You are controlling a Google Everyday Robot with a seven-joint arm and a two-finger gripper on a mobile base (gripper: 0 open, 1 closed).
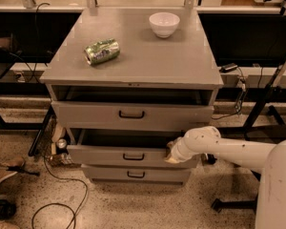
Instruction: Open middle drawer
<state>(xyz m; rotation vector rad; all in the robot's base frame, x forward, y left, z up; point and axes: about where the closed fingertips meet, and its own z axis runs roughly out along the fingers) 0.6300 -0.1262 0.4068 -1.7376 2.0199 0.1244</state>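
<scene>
The middle drawer [105,154] sits second in the grey cabinet's [148,61] stack and stands part way out, so I see its dark inside above the small black handle [133,156]. On the cabinet top, a green can [102,50] lies on its side at the left, with a white bowl [164,24] farther right. The gripper [172,152] is at the right end of the drawer's front, against its upper edge. I cannot tell whether it grips. The white arm [229,149] reaches in from the right.
</scene>
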